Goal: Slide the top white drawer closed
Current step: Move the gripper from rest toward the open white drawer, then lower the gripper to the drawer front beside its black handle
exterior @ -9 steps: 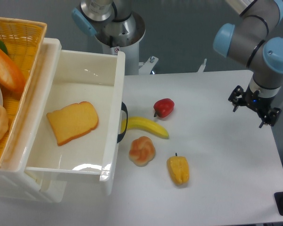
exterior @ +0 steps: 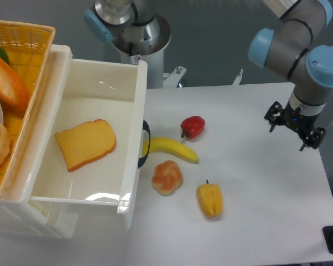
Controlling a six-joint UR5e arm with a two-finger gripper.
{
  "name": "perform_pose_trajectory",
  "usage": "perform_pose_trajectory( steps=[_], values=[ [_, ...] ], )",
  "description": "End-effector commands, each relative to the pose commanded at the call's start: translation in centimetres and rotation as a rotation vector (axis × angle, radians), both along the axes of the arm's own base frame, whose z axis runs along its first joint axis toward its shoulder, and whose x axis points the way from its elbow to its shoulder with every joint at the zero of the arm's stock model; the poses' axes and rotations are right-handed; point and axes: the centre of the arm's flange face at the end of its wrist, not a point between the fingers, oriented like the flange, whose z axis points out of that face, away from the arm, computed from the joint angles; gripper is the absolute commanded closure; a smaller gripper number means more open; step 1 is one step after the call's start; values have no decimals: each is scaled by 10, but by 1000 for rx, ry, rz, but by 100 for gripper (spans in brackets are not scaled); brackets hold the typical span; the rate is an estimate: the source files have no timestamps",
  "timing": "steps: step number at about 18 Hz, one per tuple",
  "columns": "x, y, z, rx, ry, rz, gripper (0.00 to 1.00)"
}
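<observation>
Your table [exterior: 255,221] is white and carries everything listed here. At its left edge stands the cabinet, with the top white drawer [exterior: 94,83] pulled well out toward the table's middle; its black curved handle [exterior: 145,145] faces the loose items. Inside the drawer lies one slice of toast [exterior: 85,143], flat on the floor near the centre. On top of the cabinet, at the far left corner, you have a yellow wicker basket [exterior: 22,50] holding bread items. The gripper [exterior: 293,126] hangs over the table's right edge, well apart from the drawer; its fingers stand wide open. Just beside the handle lies a banana [exterior: 173,149], then a red pepper [exterior: 193,126] behind it, a bread roll [exterior: 167,177] and a yellow pepper [exterior: 210,199] toward the front edge.
</observation>
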Motion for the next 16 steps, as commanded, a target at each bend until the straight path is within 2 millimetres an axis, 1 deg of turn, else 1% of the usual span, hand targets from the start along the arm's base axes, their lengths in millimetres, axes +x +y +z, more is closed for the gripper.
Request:
perform_pose_trajectory(
  steps=[3, 5, 7, 8, 9, 10, 12, 14, 15, 16],
  values=[
    [27, -2, -14, -17, -47, -1, 0],
    [36, -3, -6, -9, -40, 0, 0],
    [46, 10, 1, -4, -42, 40, 1],
    [53, 22, 2, 3, -46, 82, 7],
    [61, 36, 1, 7, -54, 128, 21],
    [69, 47, -2, 0, -69, 185, 40],
    [83, 69, -2, 1, -96, 310, 69],
    [92, 85, 0, 19, -121, 393, 89],
    [95, 91, 4, 42, -137, 420, 96],
    [98, 95, 6, 56, -170, 441, 100]
  ],
)
